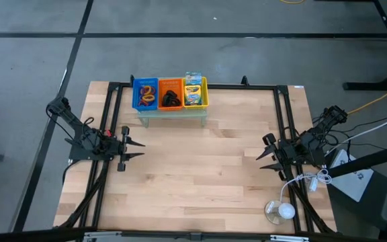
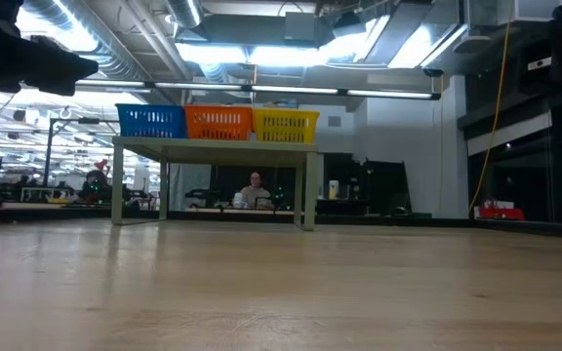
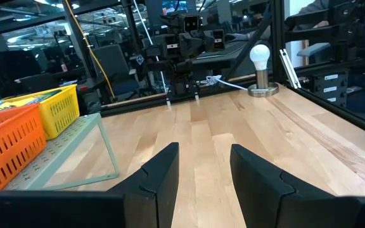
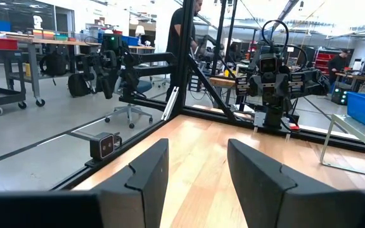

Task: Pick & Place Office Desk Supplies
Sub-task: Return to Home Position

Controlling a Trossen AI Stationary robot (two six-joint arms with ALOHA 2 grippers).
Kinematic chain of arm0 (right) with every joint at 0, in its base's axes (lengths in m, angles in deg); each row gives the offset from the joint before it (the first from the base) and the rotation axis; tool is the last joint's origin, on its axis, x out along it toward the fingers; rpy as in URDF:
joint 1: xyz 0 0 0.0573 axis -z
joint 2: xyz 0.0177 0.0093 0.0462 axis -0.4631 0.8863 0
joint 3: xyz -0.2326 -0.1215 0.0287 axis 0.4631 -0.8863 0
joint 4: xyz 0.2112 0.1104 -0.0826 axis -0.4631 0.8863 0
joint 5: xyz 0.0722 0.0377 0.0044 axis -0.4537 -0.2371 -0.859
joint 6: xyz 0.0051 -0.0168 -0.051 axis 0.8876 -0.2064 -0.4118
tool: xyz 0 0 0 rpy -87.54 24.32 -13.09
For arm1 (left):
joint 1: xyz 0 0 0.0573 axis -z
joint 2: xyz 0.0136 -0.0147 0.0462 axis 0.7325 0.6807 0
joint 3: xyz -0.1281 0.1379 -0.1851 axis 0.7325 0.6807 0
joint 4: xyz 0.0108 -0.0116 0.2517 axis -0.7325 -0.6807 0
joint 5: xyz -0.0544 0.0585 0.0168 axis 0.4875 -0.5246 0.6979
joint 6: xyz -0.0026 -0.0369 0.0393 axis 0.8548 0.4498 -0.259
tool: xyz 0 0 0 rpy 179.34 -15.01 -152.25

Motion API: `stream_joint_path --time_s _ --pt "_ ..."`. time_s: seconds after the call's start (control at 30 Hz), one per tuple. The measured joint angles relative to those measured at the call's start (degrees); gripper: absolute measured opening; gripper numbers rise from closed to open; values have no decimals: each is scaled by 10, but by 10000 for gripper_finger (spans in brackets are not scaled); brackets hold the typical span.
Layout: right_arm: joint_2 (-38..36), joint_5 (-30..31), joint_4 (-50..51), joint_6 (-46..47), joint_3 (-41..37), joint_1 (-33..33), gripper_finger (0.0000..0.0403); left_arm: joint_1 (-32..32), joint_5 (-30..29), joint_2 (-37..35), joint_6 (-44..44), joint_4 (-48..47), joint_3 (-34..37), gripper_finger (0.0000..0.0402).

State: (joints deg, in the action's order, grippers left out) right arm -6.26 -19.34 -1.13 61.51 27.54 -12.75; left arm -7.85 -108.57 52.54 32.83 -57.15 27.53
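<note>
Pale green mesh riser at far-centre of the wooden table, with three bins in a row on top, touching.
- blue mesh bin: purple, orange and yellow rings
- orange mesh bin: tangled black loops
- yellow mesh bin: green-and-yellow crayon boxes, printed faces visible from above

Left gripper is parked at the table's left side, well apart from the riser. It is level and points across at the other arm, fingers spread, holding nothing. Right gripper mirrors it on the right side, also spread and empty. White bulb on a round base stands near the right arm.
</note>
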Motion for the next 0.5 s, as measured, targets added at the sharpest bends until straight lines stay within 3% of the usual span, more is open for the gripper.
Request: stream_joint_path --time_s 0.5 --pt "0 0 0 0 0 0 162 0 0 0 0 0 0 137"
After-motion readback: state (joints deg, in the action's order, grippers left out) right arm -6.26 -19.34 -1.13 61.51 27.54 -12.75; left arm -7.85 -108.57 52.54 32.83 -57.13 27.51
